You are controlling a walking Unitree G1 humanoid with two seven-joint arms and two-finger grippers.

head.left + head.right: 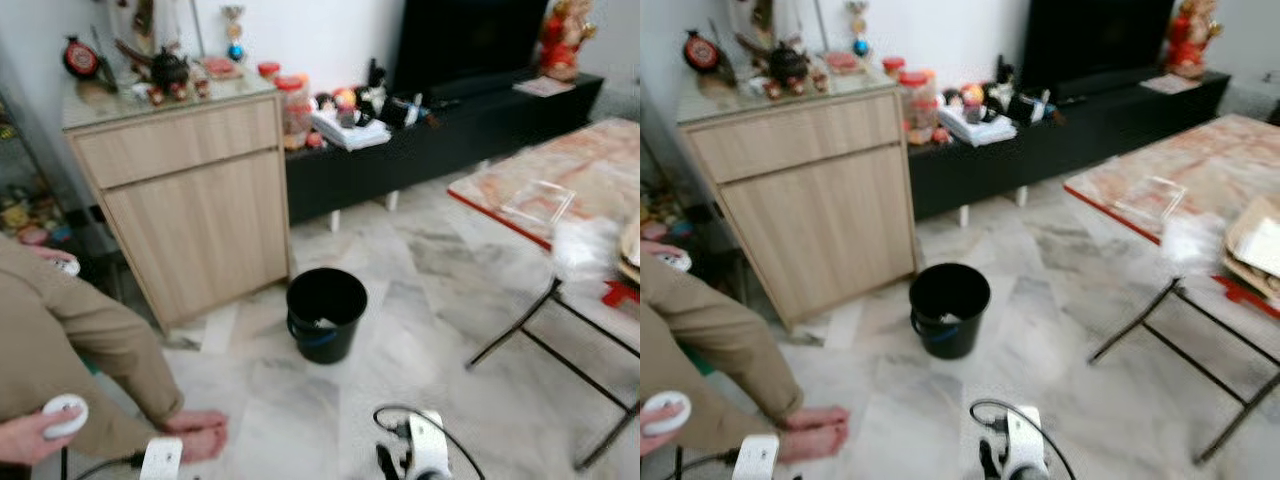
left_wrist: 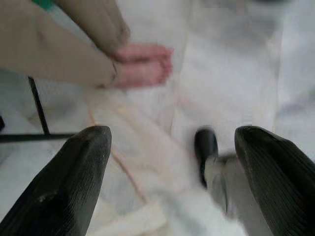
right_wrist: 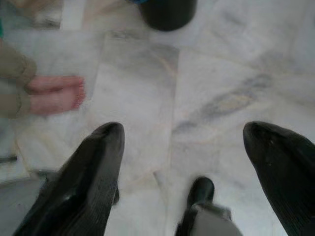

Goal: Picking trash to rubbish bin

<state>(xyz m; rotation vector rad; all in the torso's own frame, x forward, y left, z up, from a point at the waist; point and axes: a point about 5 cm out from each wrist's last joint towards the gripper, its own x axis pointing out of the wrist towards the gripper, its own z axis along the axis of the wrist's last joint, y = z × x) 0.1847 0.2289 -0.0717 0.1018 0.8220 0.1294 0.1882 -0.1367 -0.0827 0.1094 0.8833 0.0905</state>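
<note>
A black rubbish bin [image 1: 325, 312] stands upright on the marble floor in front of me, with a bit of white stuff inside it [image 1: 322, 323]. Its base also appears in the right wrist view [image 3: 167, 12]. My left gripper [image 2: 172, 135] is open over bare floor, nothing between its fingers [image 2: 74, 182]. My right gripper [image 3: 183, 129] is also open over the floor, short of the bin and holding nothing. Both arms sit low in the head views, the left arm [image 1: 160, 460] near a person's feet and the right arm [image 1: 420, 455] below the bin.
A person in beige crouches at the left with bare feet [image 1: 195, 435] and a white controller [image 1: 62, 412] in hand. A wooden cabinet [image 1: 190, 210] and a black TV bench [image 1: 440, 140] line the wall. A folding table [image 1: 590, 160] with thin black legs [image 1: 540, 320] stands at right.
</note>
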